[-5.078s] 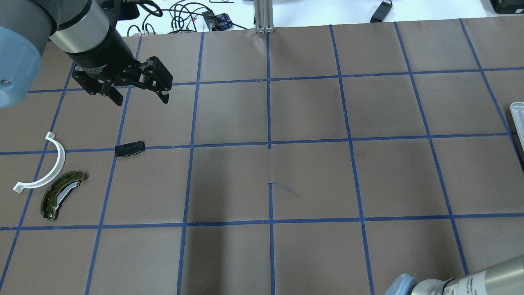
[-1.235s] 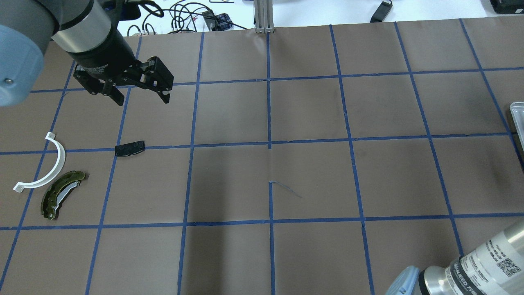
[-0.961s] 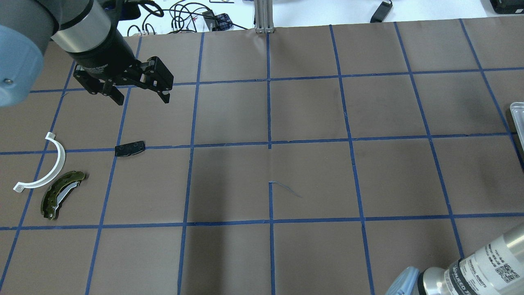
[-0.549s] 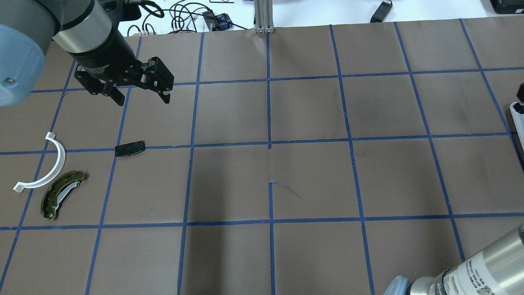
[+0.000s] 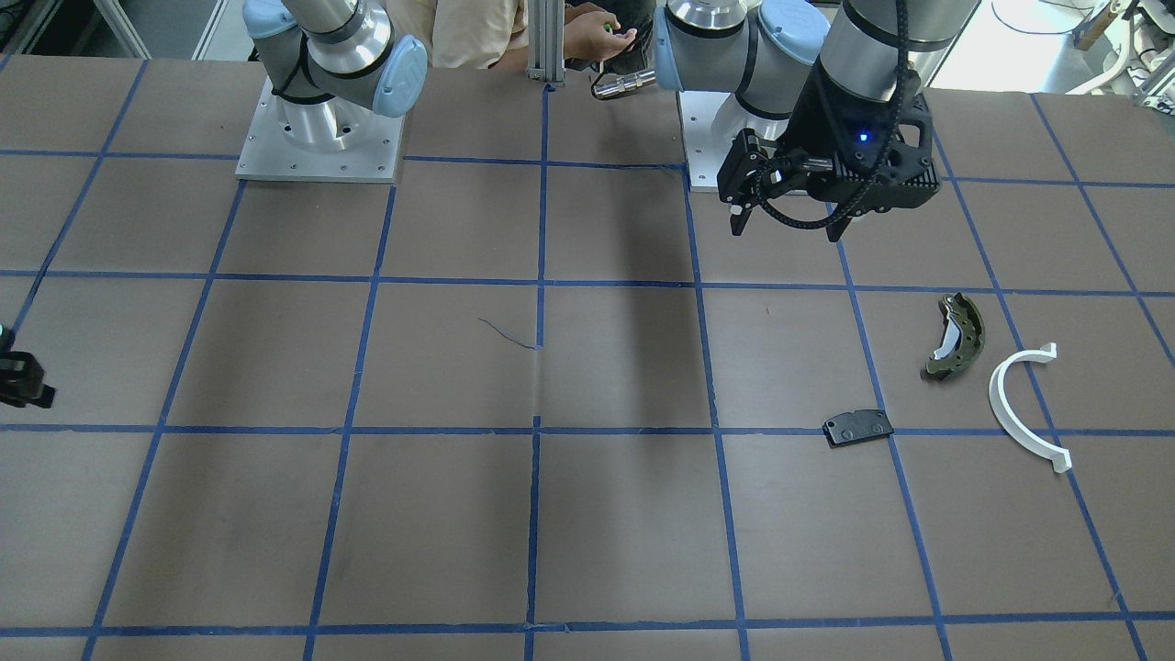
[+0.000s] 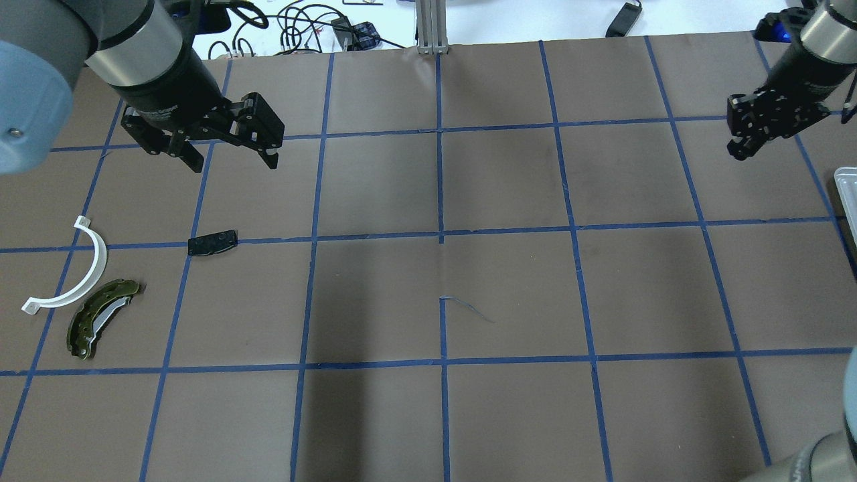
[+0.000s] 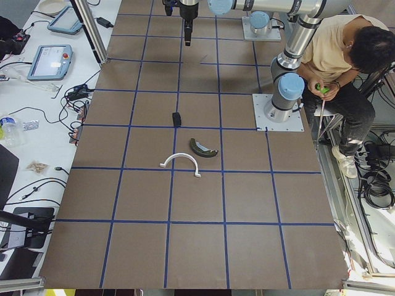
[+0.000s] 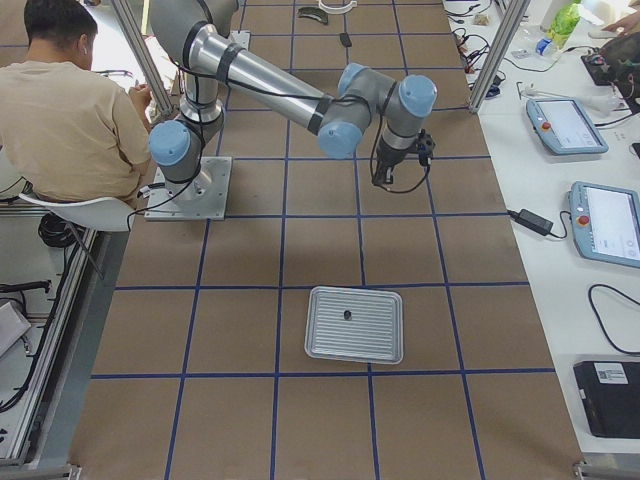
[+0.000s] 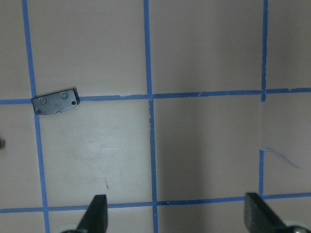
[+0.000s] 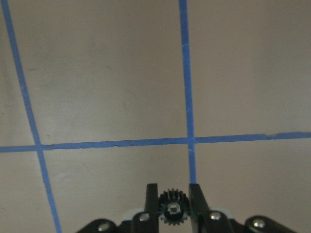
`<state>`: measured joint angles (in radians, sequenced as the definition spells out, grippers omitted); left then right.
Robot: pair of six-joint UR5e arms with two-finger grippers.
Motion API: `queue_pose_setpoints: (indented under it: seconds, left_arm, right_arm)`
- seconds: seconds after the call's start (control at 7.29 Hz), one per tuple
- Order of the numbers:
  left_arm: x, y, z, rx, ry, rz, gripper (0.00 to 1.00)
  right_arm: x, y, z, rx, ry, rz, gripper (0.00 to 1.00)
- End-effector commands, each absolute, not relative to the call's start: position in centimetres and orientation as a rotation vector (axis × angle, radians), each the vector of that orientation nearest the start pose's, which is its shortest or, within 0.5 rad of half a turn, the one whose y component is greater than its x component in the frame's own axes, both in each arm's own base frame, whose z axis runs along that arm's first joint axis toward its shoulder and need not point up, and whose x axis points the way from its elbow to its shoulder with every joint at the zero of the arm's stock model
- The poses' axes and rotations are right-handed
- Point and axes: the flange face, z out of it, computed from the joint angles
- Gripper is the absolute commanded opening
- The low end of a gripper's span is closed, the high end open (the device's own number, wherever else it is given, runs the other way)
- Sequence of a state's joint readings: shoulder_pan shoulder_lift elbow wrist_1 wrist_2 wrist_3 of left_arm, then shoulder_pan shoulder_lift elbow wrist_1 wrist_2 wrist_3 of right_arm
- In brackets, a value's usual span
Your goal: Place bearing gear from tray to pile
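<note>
I have two grippers. My right gripper is closed down narrow on one small black bearing gear, the toothed wheel pinched between my two fingertips, with brown mat and blue tape lines below it. Seen from overhead, with 12 o'clock pointing away from my base, this gripper hangs above the table at about 2 o'clock.

The one tray, ribbed metal, lies at the table's 3 o'clock edge, apart from that gripper. Only its corner shows in the overhead view. One small dark item lies in it, too small for me to tell what it is.

My left gripper hangs at about 10 o'clock, its two fingers spread wide with nothing between them.

The pile is at 9 o'clock and counts three loose parts:
- One flat black plate lies on a tape line at about 10 o'clock from my left gripper.
- One olive-green brake shoe lies at about 8 o'clock from the plate, well apart from it.
- One white half-ring lies just beside the shoe at its 11 o'clock, with a narrow gap between them in the front-facing view.

One person sits behind my base.
</note>
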<state>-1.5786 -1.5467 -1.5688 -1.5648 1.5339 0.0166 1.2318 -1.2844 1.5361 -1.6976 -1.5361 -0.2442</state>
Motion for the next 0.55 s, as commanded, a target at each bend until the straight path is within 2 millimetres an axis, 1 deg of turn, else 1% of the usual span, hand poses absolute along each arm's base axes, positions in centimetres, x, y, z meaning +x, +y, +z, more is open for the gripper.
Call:
queue_pose_setpoints:
  seconds: [0.0,0.14,0.27,0.41]
  left_arm:
    - [-14.1,-48.3,50.0,0.040,3.178,-0.047,1.00]
    - [-14.1,-48.3,50.1,0.040,3.178,-0.049,1.00]
    - [-14.1,-48.3,50.1,0.040,3.178,-0.051,1.00]
    - [-14.1,-48.2,50.2,0.042,3.178,-0.052,1.00]
  right_arm:
    - [4.7,-57.0,35.0,0.295,3.069,0.232,0.00]
    - [9.0,-55.9,34.9,0.350,3.061,0.234,0.00]
    - [13.8,-55.4,34.4,0.441,3.041,0.213,0.00]
    - [19.0,-54.9,33.7,0.482,3.040,0.148,0.00]
